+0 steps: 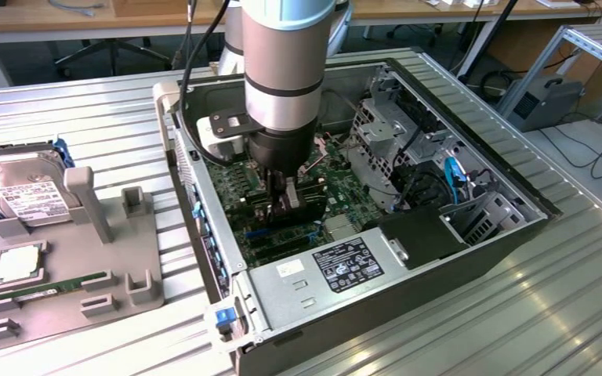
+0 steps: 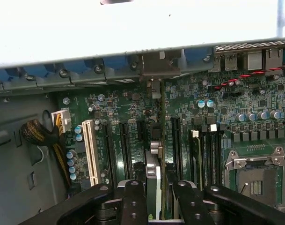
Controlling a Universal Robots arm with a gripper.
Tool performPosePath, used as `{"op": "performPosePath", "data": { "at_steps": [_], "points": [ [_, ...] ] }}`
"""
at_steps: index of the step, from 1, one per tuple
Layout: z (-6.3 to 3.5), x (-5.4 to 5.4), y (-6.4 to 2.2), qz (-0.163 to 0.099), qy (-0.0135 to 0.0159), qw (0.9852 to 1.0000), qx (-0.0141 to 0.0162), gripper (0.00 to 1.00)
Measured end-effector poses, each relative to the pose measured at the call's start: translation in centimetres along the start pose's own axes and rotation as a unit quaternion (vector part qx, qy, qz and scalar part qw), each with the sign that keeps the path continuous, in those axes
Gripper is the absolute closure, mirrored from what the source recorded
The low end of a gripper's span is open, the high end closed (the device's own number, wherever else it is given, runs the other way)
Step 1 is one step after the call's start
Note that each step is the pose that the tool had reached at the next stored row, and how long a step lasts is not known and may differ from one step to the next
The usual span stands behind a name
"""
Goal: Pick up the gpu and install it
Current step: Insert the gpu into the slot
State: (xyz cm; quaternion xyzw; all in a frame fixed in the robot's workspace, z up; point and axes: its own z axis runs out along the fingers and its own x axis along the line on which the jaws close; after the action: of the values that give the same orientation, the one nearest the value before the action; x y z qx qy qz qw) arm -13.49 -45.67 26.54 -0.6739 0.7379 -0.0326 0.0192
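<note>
Two black fingers (image 2: 134,202) of the end effector (image 2: 154,197) are closed against the flat faces of the gpu (image 2: 153,180), which stands edge-on between them in the wrist view. The grip is firm on both sides, with the jaws only as far apart as the card is thick.

In the exterior view the arm reaches straight down into an open computer case (image 1: 188,188) that lies on its side on the ribbed metal desk (image 1: 92,125). The end effector (image 1: 291,205) holds the gpu (image 1: 312,205) upright just over the green motherboard (image 1: 328,176), near the middle of the case.

From the wrist, the card's edge lines up with the row of long black expansion slots on the motherboard (image 2: 189,93), between a white slot (image 2: 90,151) on one side and the memory slots and processor socket (image 2: 254,180) on the other. Whether the card's lower edge already touches a slot cannot be told.

A power supply (image 1: 322,274) with a black label sits at the near end of the case, and a blue cable (image 1: 453,174) curls at the exterior view's right.

On the exterior view's left, well apart from the case, a grey fixture (image 1: 113,274) carries a hard drive (image 1: 27,196) leaning upright, a square processor chip (image 1: 19,266) and a thin green memory stick (image 1: 50,286).
</note>
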Motion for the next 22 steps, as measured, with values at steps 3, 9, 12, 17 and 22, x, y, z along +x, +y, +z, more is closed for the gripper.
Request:
{"op": "performPosePath", "data": {
  "at_steps": [3, 9, 12, 17, 22],
  "points": [
    [0.0, 0.0, 0.0, 0.0, 0.0, 1.0, 0.0, 0.73],
    [-0.14, -0.07, -0.01, 0.0, 0.0, 1.0, 0.0, 0.73],
    [-0.15, -0.1, 0.0, 0.0, 0.0, 1.0, 0.0001, 0.73],
    [-0.16, -0.26, 0.1, 0.0, 0.0, 1.0, 0.0001, 0.73],
    [-0.14, -0.26, 0.22, 0.0, 0.0001, 1.0, 0.0, 0.73]
  ]
}}
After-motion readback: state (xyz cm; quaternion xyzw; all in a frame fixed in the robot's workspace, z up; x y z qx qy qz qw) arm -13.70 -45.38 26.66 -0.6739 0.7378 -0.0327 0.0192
